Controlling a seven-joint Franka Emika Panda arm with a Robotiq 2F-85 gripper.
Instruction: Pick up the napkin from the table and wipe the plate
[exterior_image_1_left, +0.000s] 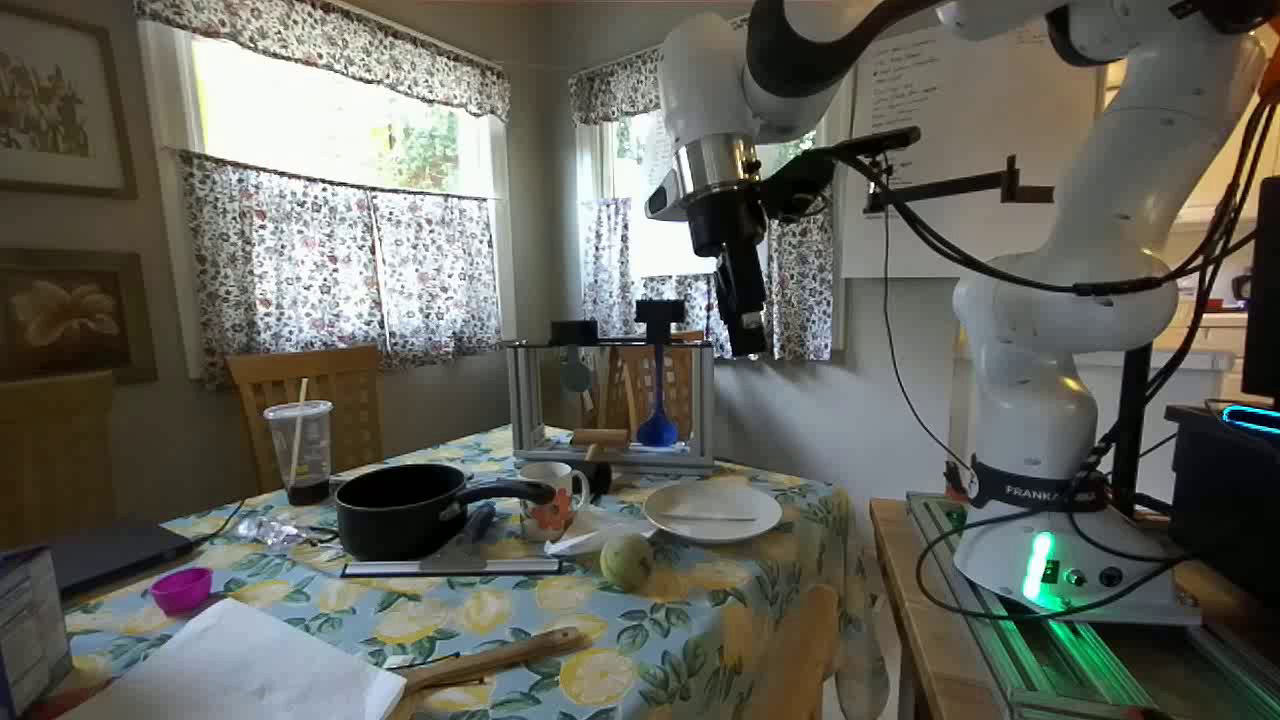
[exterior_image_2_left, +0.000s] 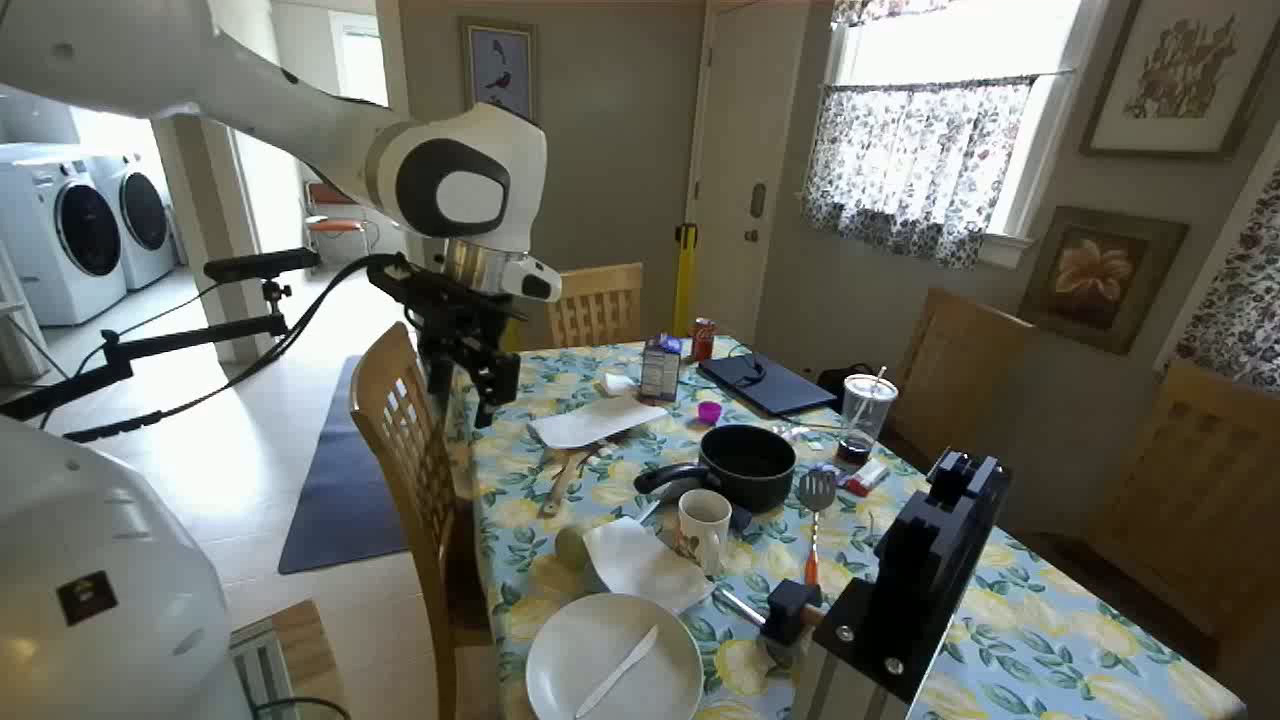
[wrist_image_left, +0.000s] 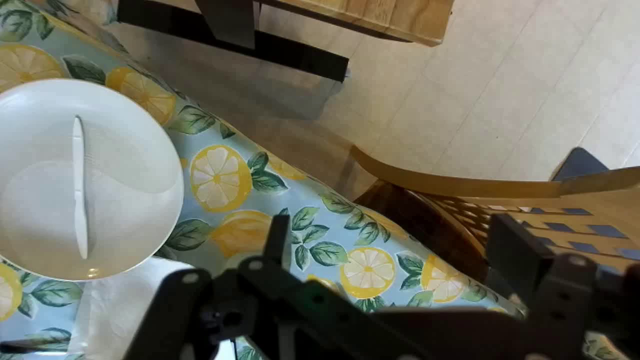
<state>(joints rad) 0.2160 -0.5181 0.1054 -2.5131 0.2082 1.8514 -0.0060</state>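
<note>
I note the gripper suspended over the edge of the table, its 2 jaws spread and holding nothing, likely to admit the napkin, which lies beside the plate, presumably to keep the transfer short.

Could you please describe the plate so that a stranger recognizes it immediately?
Find the table with the lemon-patterned tablecloth. On it, a flowered mug stands between a black pan and the plate. Unlike both, the plate is shallow and carries a white knife.
</note>
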